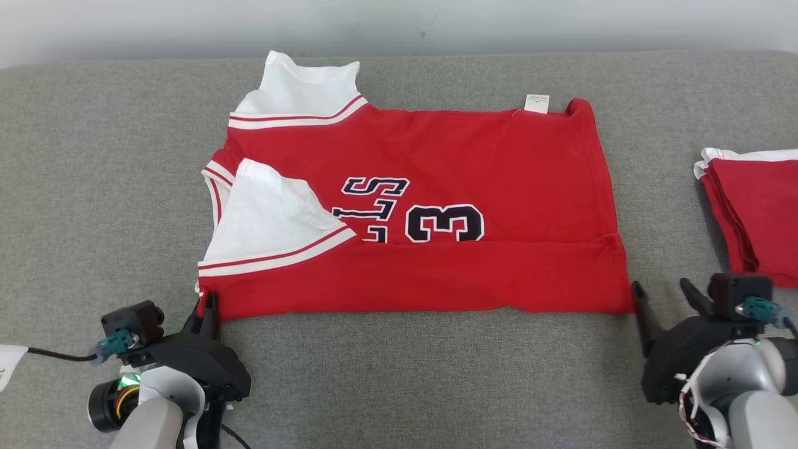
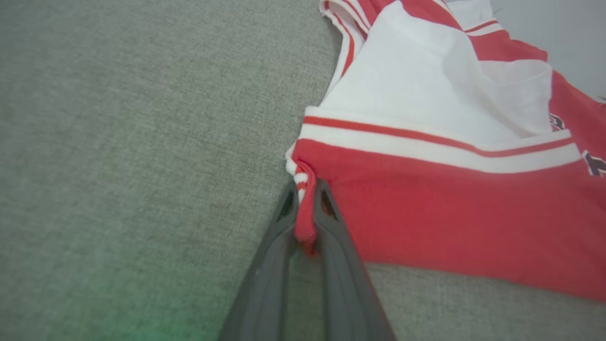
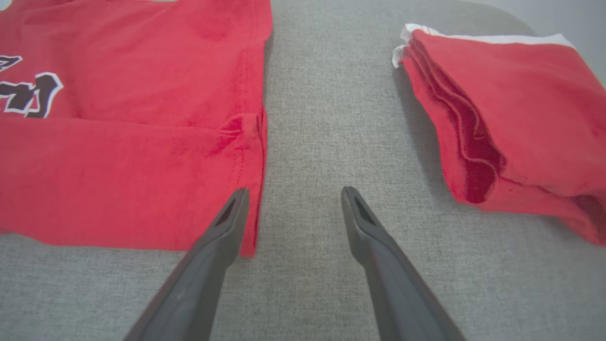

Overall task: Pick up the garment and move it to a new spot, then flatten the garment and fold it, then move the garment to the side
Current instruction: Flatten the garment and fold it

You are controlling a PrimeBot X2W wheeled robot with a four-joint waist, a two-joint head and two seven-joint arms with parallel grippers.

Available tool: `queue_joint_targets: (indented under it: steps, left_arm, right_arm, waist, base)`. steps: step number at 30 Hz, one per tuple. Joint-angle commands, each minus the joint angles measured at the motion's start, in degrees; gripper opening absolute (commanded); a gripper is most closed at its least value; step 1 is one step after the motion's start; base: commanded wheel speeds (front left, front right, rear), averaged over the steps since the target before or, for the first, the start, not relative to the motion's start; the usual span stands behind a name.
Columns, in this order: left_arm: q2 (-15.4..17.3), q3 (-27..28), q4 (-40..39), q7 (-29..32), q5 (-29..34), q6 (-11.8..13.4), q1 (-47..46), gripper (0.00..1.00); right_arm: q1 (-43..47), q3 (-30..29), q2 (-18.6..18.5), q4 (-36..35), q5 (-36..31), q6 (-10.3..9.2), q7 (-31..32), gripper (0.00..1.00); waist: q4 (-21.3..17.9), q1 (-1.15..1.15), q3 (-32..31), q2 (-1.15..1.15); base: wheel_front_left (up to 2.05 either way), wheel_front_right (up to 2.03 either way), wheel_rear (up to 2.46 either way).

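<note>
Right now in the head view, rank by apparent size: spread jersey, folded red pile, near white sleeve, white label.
1. spread jersey
2. near white sleeve and folded red pile: about alike, and the frame edge cuts the pile off, so not ranked
3. white label

Bright, soft, even light from above, so shadows are faint. The head view is sharp; the red-and-white sports jersey (image 1: 474, 156) lays a thin shadow along its 6 o'clock hem on the grey woven-fabric worktop (image 1: 93, 156). The left wrist view is hazy, with a green glow at 7 o'clock. In the right wrist view, the right claw (image 3: 293, 189) blurs toward 6 o'clock — the folded red cloth stack (image 3: 530, 109) shades toward 9 o'clock.
</note>
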Motion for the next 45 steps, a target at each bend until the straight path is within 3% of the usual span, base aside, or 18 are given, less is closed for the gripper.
queue_joint_targets:
  steps: [1,14,15,16,17,29,39,45]
  left_arm:
    - [-1.5,-1.4,1.8,0.8,-0.8,-0.6,1.0,0.00]
    - [-2.1,-2.6,4.6,-1.1,0.0,-1.5,-0.2,0.00]
    - [-2.1,-2.7,4.8,-1.4,0.0,-1.7,-0.4,0.00]
    - [-2.1,-2.7,4.8,-1.4,0.0,-1.7,-0.4,0.00]
    - [-2.1,-2.8,4.9,-1.5,0.1,-1.6,-0.5,0.00]
    - [-0.9,0.0,0.5,-4.4,-3.2,-2.8,3.5,0.00]
    - [1.6,1.2,-15.7,-1.9,-4.5,1.1,15.5,0.00]
    - [3.9,0.2,-25.4,1.3,-3.2,5.7,24.0,0.00]
  right_arm:
    - [-0.8,0.7,-0.2,0.8,-0.5,-0.15,0.1,1.00]
    - [-1.9,2.2,2.6,7.1,-0.3,-0.14,8.6,0.98]
    - [-2.0,2.2,2.8,7.2,-0.3,-0.12,8.7,0.45]
    - [-2.0,2.2,2.8,7.2,-0.3,-0.12,8.7,0.45]
    - [-2.0,2.3,2.9,7.2,-0.3,-0.01,8.7,0.00]
    - [1.6,-0.6,3.1,1.3,2.2,-0.02,6.2,0.00]
    - [11.8,-2.3,4.7,-8.6,7.6,-0.08,9.6,0.00]
    - [19.1,-2.0,5.4,-13.9,8.8,-0.08,12.6,0.00]
  waist:
    - [-0.1,0.00,0.3,0.00]
    - [2.1,0.00,0.8,0.00]
    - [2.2,0.00,0.8,0.00]
    - [2.2,0.00,0.8,0.00]
    - [2.3,0.00,0.8,0.00]
    - [2.1,0.00,-3.1,0.00]
    - [2.0,0.00,-5.7,0.00]
    - [1.8,0.00,-6.1,0.00]
  base:
    - [0.00,0.00,0.00]
    - [0.00,0.00,0.00]
    - [0.00,0.00,0.00]
    - [0.00,0.00,0.00]
    - [0.00,0.00,0.00]
    - [0.00,0.00,0.00]
    - [0.00,0.00,0.00]
    - [0.00,0.00,0.00]
